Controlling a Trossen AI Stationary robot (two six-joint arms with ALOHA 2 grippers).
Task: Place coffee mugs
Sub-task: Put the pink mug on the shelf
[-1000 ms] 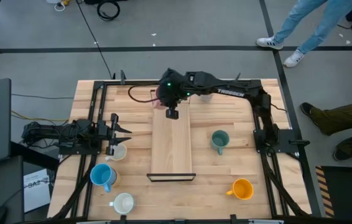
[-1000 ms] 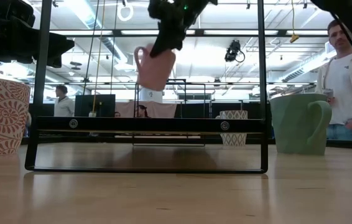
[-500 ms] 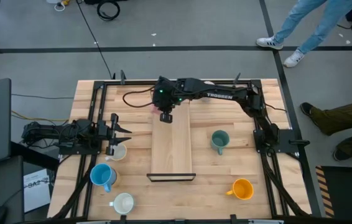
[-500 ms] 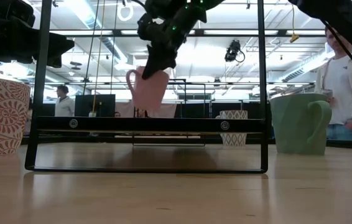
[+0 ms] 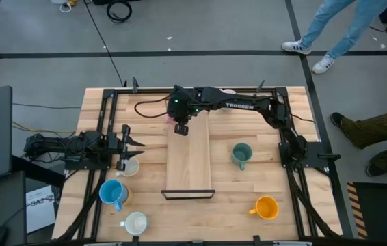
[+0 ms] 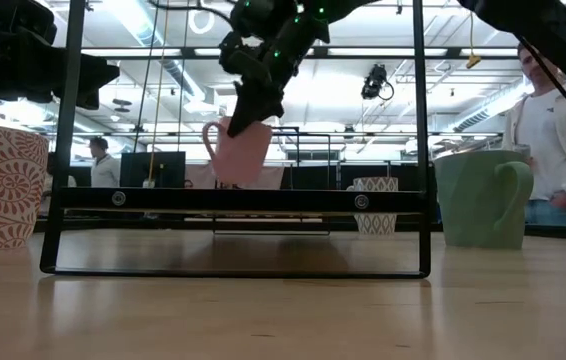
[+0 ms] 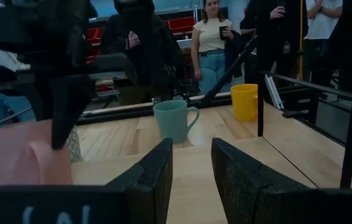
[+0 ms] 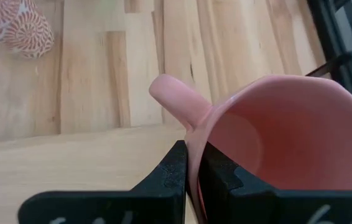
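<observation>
My right gripper reaches over the far end of the long wooden board and is shut on the pink mug. In the low view the mug hangs slightly tilted under the fingers, handle toward the table's left. Its base is just above the board, and whether it touches is hidden by the black frame. My left gripper waits open at the table's left, just beyond a patterned white mug. The blue mug, a cream mug, the teal mug and the orange mug stand on their bases on the table. My right gripper pinches the pink mug's rim right beside the handle, one finger inside the cup and one outside. The fingers come from above, slanting down. The mug hangs below them, opening up and slightly tilted.
A black metal frame stands at the board's near end. Another patterned mug stands near the table's far edge, under the right arm. People stand in the room beyond the table. Bare wood lies between the board and the teal mug.
My right gripper has moved down and slightly toward the table's left, staying shut on the pink mug. The mug has come down from well above the frame's top bar to just above the board's far end.
</observation>
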